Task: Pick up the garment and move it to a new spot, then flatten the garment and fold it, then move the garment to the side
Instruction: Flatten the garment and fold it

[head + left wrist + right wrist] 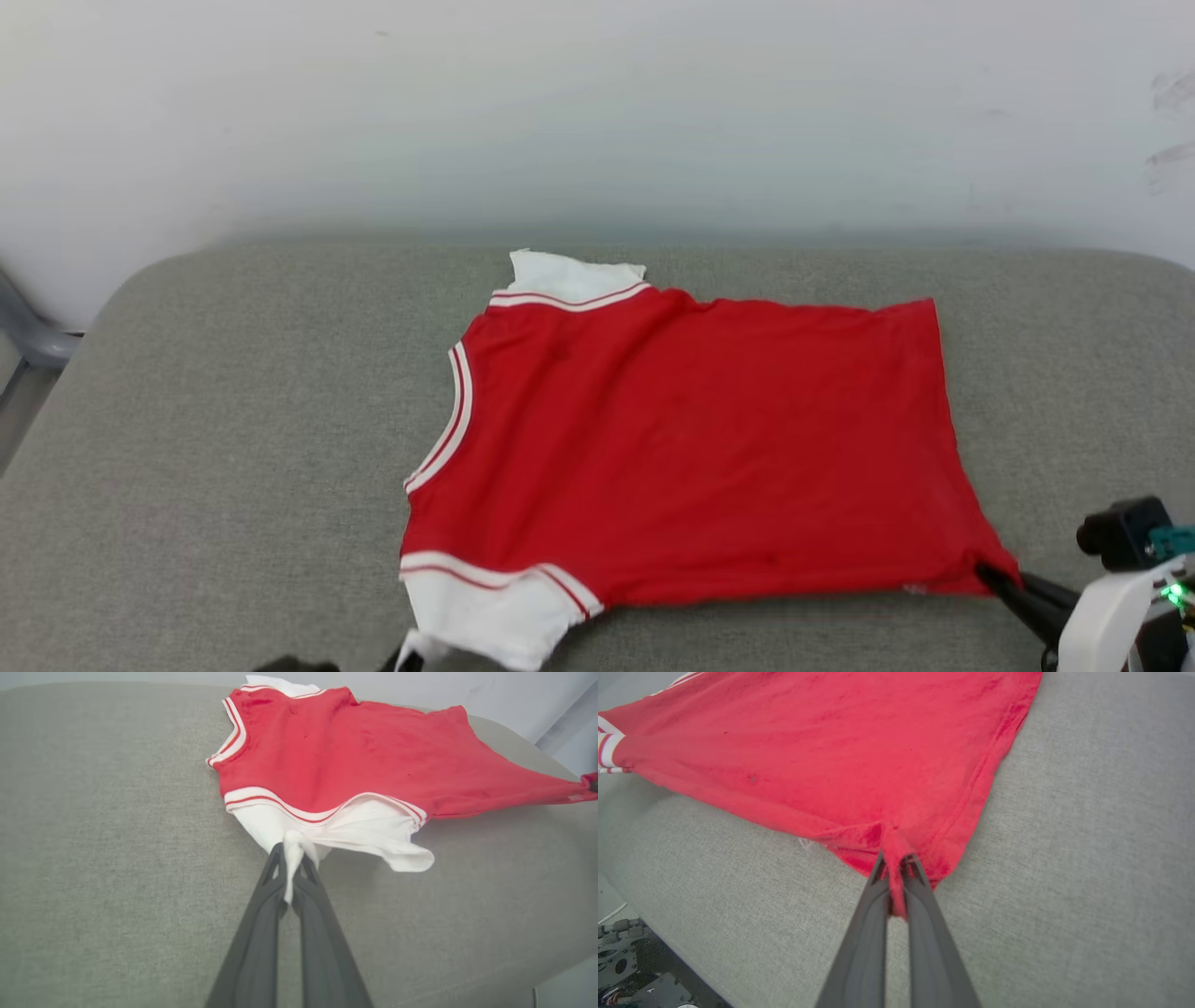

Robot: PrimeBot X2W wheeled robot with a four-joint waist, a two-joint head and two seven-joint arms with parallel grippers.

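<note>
Left end effector: jaws pinched tight on a tuck of white cloth at the cuff of the near sleeve. Right end effector: likewise clamped, on the near hem corner, red cloth bunched between its fingers. Garment lies spread on the grey cloth-covered counter, plain red side up, no lettering visible. Long axis runs side to side across the head view: neckline toward the robot's left, hem toward its right, far sleeve poking out at the back edge near the wall. Whole body of the shirt lies ahead of both grips, away from the robot; the near edge runs between the two pinch points, fairly taut on the hem side, with the sleeve cloth puckered and sagging by the left grip. Each arm holds its own end, neither nearer the middle. Judgement: flattening looks almost finished, and a lengthwise fold would mean carrying this near edge up and forward toward the far one, both arms level. Risk: uneven lift would skew the edge or drag the far sleeve.
</note>
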